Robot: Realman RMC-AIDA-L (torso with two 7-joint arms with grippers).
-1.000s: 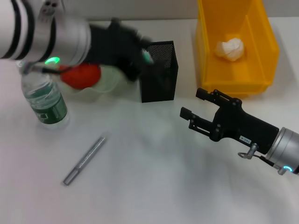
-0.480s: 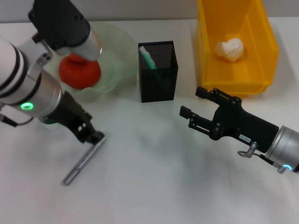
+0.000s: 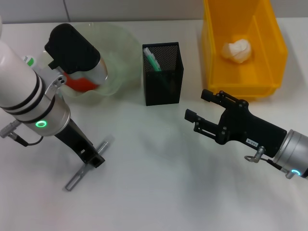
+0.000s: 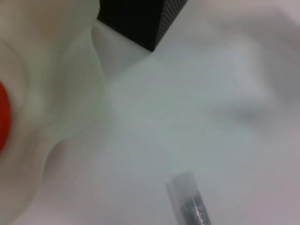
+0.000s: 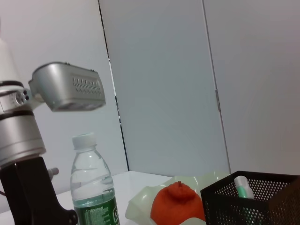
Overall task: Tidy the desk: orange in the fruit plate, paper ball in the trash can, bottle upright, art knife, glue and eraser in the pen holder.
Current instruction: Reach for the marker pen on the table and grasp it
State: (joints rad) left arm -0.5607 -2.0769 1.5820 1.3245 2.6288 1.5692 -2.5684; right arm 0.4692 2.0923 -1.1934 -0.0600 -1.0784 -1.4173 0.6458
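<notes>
The grey art knife (image 3: pixel 83 171) lies on the white desk at the front left. My left gripper (image 3: pixel 96 154) is low over the knife's middle, open, with a finger on either side of it. The far end of the art knife (image 4: pixel 188 202) also shows in the left wrist view. The orange (image 3: pixel 79 83) sits in the pale green fruit plate (image 3: pixel 118 48). A green glue stick (image 3: pixel 151 58) stands in the black mesh pen holder (image 3: pixel 162 82). The paper ball (image 3: pixel 237 50) lies in the yellow trash can (image 3: pixel 272 57). The bottle (image 5: pixel 92 187) stands upright. My right gripper (image 3: pixel 198 107) hovers open. The eraser is out of view.
My left arm's silver forearm (image 3: pixel 33 103) covers most of the bottle and part of the plate in the head view. The right arm (image 3: pixel 260 132) hangs over the desk's right front, just before the yellow can.
My left arm swung from the pen holder, where the glue stick now stands, back over the bottle and came down onto the art knife. The right arm stayed still.
</notes>
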